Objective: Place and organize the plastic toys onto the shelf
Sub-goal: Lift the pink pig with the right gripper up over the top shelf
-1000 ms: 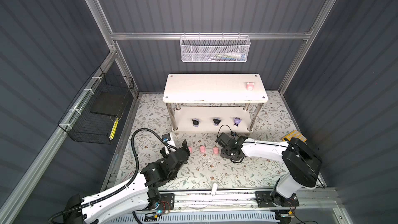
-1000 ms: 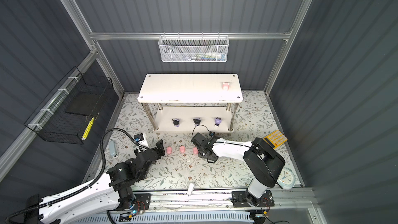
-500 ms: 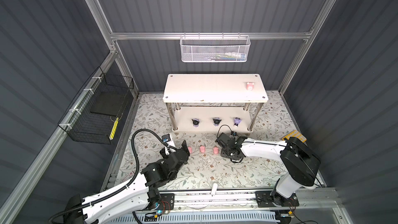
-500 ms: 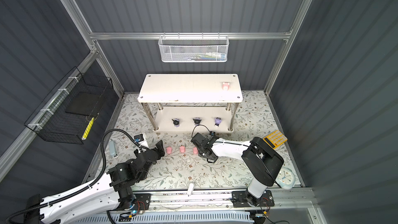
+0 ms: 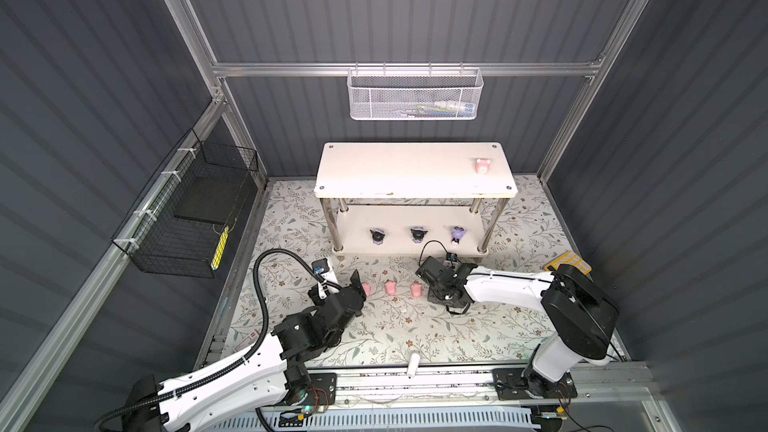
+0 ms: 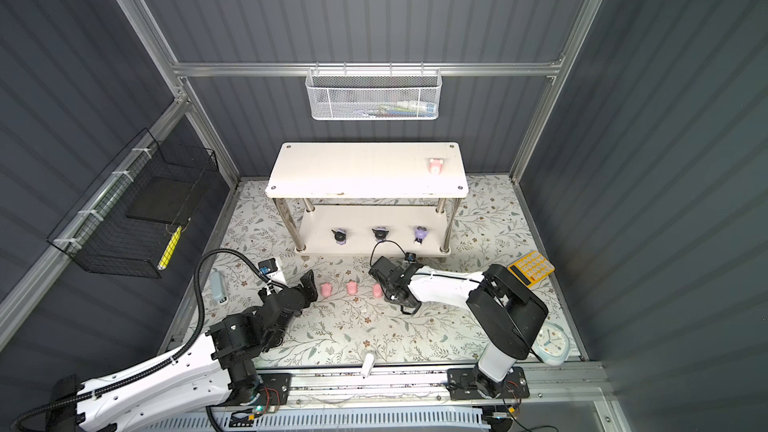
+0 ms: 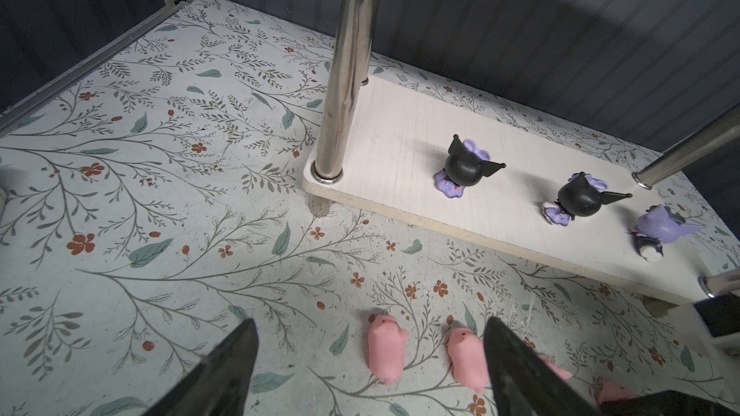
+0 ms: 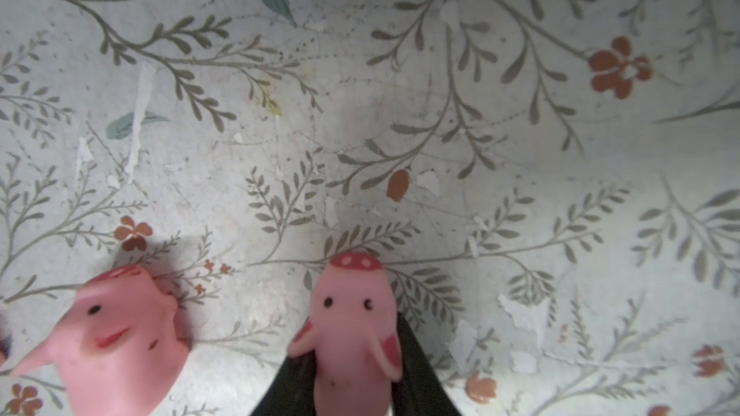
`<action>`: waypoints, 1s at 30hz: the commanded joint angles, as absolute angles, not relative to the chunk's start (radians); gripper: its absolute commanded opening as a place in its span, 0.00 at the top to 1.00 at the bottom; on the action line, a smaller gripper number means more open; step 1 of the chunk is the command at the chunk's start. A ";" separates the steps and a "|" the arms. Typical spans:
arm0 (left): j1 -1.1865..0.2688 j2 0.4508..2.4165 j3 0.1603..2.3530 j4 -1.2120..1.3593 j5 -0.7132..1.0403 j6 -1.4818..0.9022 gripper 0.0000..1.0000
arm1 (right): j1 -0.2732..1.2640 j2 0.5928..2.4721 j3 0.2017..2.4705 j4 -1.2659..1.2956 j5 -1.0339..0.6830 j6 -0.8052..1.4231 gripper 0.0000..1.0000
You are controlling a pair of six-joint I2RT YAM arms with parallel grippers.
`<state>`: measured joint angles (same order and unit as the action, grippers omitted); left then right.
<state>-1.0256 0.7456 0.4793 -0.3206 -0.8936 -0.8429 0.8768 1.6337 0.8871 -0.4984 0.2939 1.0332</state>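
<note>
You had the shelf (image 5: 415,168) centred at the mat's (image 5: 386,334) back edge. One pig toy (image 5: 482,165) sat near its top board's right end; three capped figurines (image 5: 377,237) (image 5: 417,234) (image 5: 457,233) lined the lower board's front edge. Three pig toys (image 5: 366,287) (image 5: 390,287) (image 5: 416,290) lay in a row before the shelf, a fourth pig toy (image 8: 352,314) just right of them in the right gripper (image 8: 350,348). Calculator (image 6: 531,268) sat by the mat's right edge, clock (image 6: 550,342) before it.

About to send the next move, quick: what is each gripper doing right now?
Left gripper: open, holding nothing.
Right gripper: closed on a pink pig toy.
</note>
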 commanded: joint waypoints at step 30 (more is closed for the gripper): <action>-0.976 0.777 0.454 -0.249 -0.846 -0.813 0.12 | 0.882 1.522 2.186 -1.644 0.277 0.498 0.69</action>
<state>-0.9859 0.7750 0.4667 -0.2668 -0.8581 -0.8307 0.8795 1.4593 2.0743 -1.5280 0.2150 0.5621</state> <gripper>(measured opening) 0.880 0.310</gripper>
